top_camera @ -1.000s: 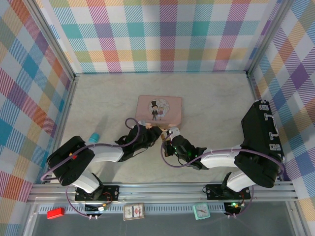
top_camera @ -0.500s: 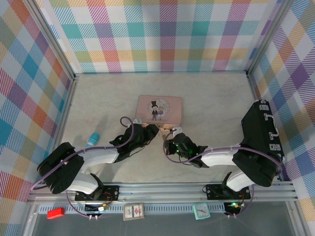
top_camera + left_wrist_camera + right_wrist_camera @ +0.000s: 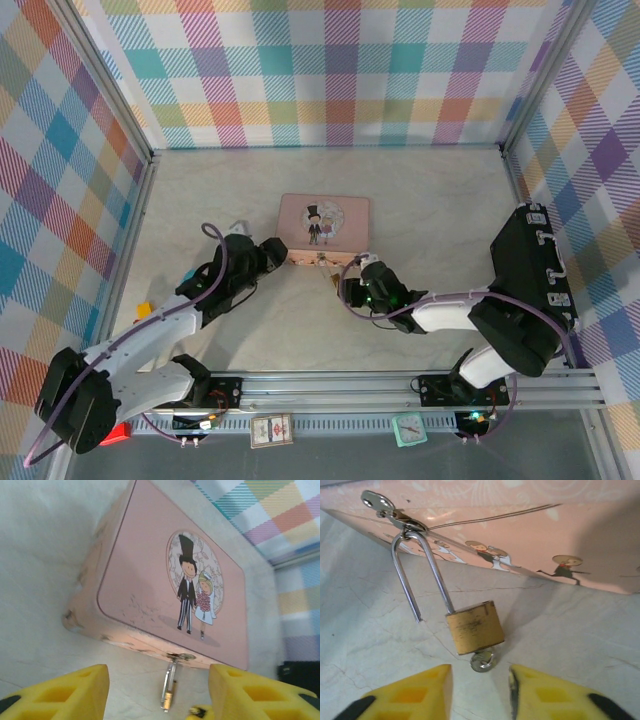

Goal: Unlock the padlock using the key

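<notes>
The padlock (image 3: 475, 627) is hanging by its shackle (image 3: 407, 575) from the clasp (image 3: 395, 515) on the front edge of the pink tin (image 3: 530, 525), with its brass body low against the surface (image 3: 370, 645). One shackle leg is standing free of the body, so the lock is looking open, and the key (image 3: 482, 661) is sitting in the keyhole underneath. The right end effector (image 3: 480, 692) is hovering just short of the key, fingers spread, pinching nothing. The left end effector (image 3: 272, 250) is likewise spread and empty, pointing at the tin's left front corner.

The step in hand is probably the letting-go. The right arm is best backing straight off along the key's line, keeping both fingers clear of the key head so that nothing is nudging the shackle shut.

The right wrist view is giving the free shackle leg and the seated key, which the top view is reducing to a speck. The left wrist view is catching the lock edge-on below the tin's lid. The top view is laying out both arms flanking the tin.
</notes>
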Available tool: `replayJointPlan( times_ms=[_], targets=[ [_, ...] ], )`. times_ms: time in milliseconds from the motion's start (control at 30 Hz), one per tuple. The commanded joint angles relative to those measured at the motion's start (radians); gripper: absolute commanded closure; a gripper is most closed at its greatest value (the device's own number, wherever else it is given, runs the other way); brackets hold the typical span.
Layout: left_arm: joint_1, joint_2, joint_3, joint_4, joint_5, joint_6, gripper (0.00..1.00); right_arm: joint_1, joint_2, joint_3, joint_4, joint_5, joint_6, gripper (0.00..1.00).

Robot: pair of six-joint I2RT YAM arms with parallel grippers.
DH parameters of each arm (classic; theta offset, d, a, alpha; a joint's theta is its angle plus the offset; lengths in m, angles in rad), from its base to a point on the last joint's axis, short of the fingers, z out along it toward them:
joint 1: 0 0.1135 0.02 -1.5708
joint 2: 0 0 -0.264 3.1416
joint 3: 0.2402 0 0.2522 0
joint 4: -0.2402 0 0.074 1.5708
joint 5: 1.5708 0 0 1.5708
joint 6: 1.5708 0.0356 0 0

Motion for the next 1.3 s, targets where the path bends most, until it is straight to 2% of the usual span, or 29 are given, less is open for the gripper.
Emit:
replayJointPlan(
  times_ms=[0,33,200,400,567,733,833,967,1133,1267],
  targets=[
    [0.035,-0.001,0.088,-0.201,-0.077,0.239,0.43,-0.019,-0.061,0.015,-0.046,-0.015,-0.096,0.6],
    [0.052,0.017,0.109,-0.244,-0.06,0.269,0.42,-0.029,-0.07,0.019,-0.052,-0.025,-0.117,0.59],
    [0.106,0.148,0.205,-0.245,0.047,0.355,0.41,-0.08,-0.055,0.076,-0.079,-0.146,-0.169,0.59],
    [0.127,0.321,0.308,-0.219,0.143,0.364,0.42,-0.137,0.013,0.157,-0.117,-0.218,-0.189,0.54],
    [0.101,0.463,0.406,-0.278,0.112,0.347,0.43,-0.224,0.036,0.221,-0.165,-0.247,-0.22,0.38],
    [0.051,0.533,0.407,-0.231,0.136,0.305,0.43,-0.319,0.105,0.304,-0.195,-0.372,-0.205,0.37],
    [0.017,0.557,0.415,-0.219,0.138,0.296,0.43,-0.337,0.133,0.329,-0.22,-0.411,-0.181,0.39],
    [-0.008,0.582,0.418,-0.219,0.146,0.292,0.43,-0.337,0.14,0.272,-0.122,-0.474,-0.094,0.39],
    [-0.023,0.618,0.421,-0.175,0.159,0.283,0.43,-0.337,0.156,0.148,0.132,-0.528,0.05,0.4],
    [-0.03,0.634,0.426,-0.168,0.16,0.274,0.44,-0.337,0.172,0.129,0.192,-0.52,0.081,0.44]
  ],
)
